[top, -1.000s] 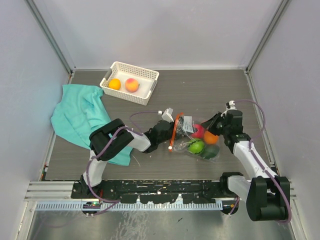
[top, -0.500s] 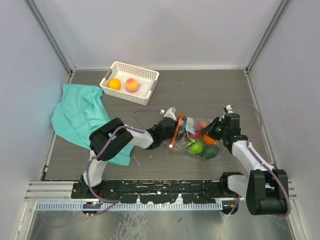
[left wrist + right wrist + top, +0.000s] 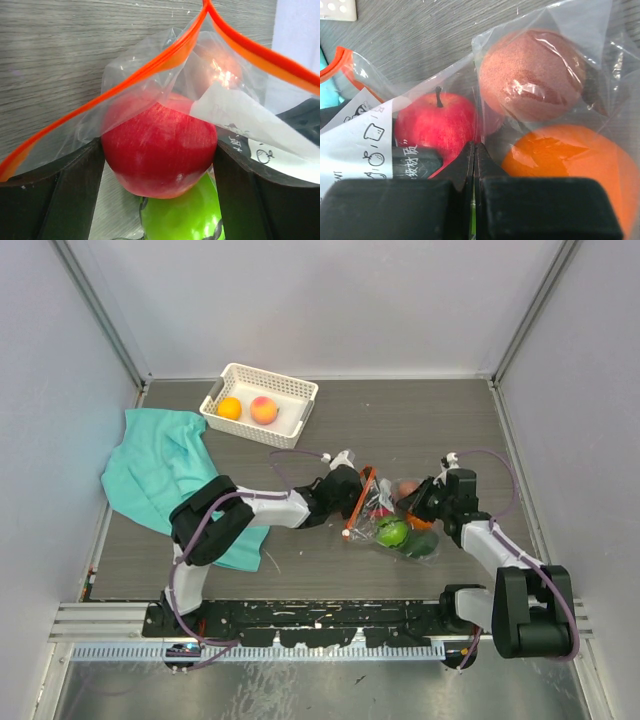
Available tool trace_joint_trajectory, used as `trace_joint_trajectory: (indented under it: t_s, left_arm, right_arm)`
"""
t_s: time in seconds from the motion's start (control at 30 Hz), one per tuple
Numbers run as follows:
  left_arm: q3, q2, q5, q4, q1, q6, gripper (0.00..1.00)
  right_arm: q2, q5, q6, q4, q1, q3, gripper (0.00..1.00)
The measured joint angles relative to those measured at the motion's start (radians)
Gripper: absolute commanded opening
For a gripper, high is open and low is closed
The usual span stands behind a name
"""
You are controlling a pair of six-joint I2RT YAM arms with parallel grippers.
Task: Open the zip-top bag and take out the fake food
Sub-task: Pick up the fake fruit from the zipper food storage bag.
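From above, the bag [image 3: 385, 510] of fruit lies mid-worktop [image 3: 400, 430] between both claws; the left wrist view shows the left claw [image 3: 159, 165] spread around a red apple [image 3: 159, 150] inside the mouth; the right wrist view shows the right claw [image 3: 474, 165] clamped on the plastic.

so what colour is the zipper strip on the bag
Orange-red, running along the open mouth of the zip-top bag; clearest in the left wrist view.

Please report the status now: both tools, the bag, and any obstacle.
Left tool open inside zip-top bag mouth, fingers around red apple. Right tool shut on bag plastic. Other fruits remain bagged; two lie in white basket.
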Motion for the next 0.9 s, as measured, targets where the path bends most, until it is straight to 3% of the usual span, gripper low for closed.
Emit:
trace_joint_trajectory:
  t_s: [0.07, 0.3, 0.43, 0.53, 0.9]
  left_arm:
    - [0.016, -0.009, -0.014, -0.052, -0.001, 0.012, 0.55]
    - [0.041, -0.043, -0.066, -0.18, -0.002, 0.076, 0.41]
    - [0.045, -0.081, -0.125, -0.276, -0.002, 0.148, 0.39]
    - [0.052, -0.116, -0.182, -0.358, -0.002, 0.221, 0.31]
    - [0.114, -0.192, -0.377, -0.595, -0.002, 0.48, 0.31]
  right_arm:
    - [0.016, -0.021, 0.003, 0.018, 0.0, -0.006, 0.0]
    - [0.033, -0.052, 0.02, 0.062, 0.0, -0.025, 0.02]
    - [0.017, -0.053, 0.023, 0.067, 0.0, -0.035, 0.03]
    - [-0.001, -0.053, 0.023, 0.064, 0.0, -0.043, 0.03]
    - [-0.066, -0.05, 0.022, 0.052, 0.0, -0.044, 0.04]
